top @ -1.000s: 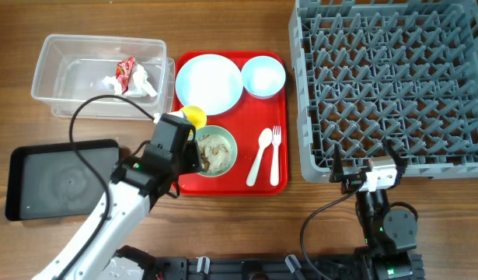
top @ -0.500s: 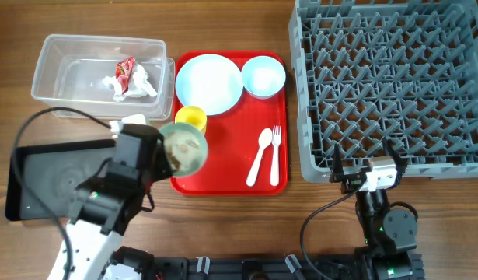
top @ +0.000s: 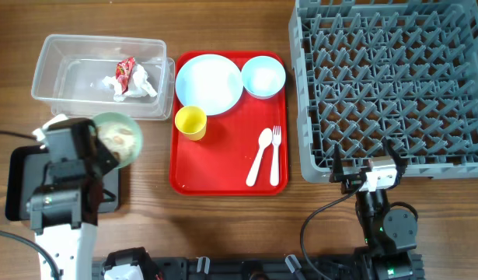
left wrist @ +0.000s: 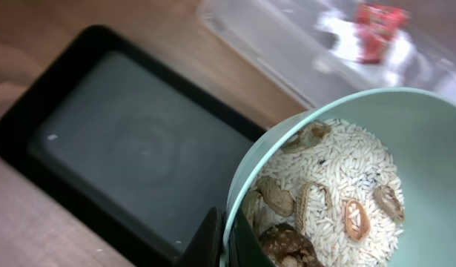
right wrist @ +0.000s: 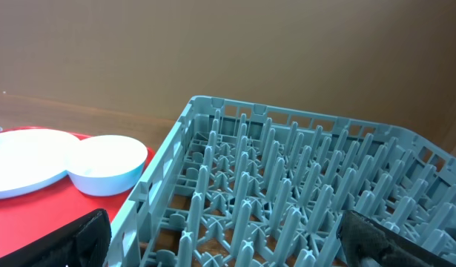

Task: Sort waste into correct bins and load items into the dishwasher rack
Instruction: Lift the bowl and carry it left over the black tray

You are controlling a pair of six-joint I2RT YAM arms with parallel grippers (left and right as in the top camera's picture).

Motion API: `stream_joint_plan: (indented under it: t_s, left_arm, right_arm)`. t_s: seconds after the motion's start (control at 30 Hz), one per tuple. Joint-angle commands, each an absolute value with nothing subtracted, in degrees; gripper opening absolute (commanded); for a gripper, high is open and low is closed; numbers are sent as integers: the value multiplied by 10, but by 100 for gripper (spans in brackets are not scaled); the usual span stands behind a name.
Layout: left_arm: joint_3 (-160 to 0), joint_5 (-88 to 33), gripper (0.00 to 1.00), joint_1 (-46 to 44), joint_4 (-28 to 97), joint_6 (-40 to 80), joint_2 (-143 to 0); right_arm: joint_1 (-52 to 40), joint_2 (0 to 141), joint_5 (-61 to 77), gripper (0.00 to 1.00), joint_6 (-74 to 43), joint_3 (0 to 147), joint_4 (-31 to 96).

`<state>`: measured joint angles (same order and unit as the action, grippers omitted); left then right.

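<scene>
Gripping the pale green bowl over the black tray at the surface's left edge, the left pincer seems set to dump waste, next tipping out the food scraps; the right pincer gapes wide

Left arm, white-shelled with a black wrist, reaches away from the near-left edge of the overhead view. The left gripper is clamped on the rim of the pale green bowl, with one dark finger outside the wall. Right arm sits folded over its base at near right, and the right gripper is spread wide and holds nothing, its fingers at the lower corners of the wrist view.
</scene>
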<state>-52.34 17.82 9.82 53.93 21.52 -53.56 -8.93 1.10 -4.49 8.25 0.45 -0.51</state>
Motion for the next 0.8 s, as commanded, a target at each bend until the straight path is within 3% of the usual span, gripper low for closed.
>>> stream_joint_plan:
  t_s: [0.0, 0.3, 0.53, 0.77]
  left_arm:
    - [-537, 207, 4, 158, 553, 231, -553]
    - [-537, 284, 4, 236, 587, 279, -556]
    - [-537, 384, 4, 243, 600, 288, -556]
    - [-537, 439, 4, 242, 579, 176, -568]
  right_arm:
    - [-91, 6, -37, 100, 89, 4, -8]
    - [-91, 6, -37, 100, 89, 4, -8]
    - [-91, 6, -37, 100, 89, 4, -8]
    - [-91, 6, -37, 100, 89, 4, -8]
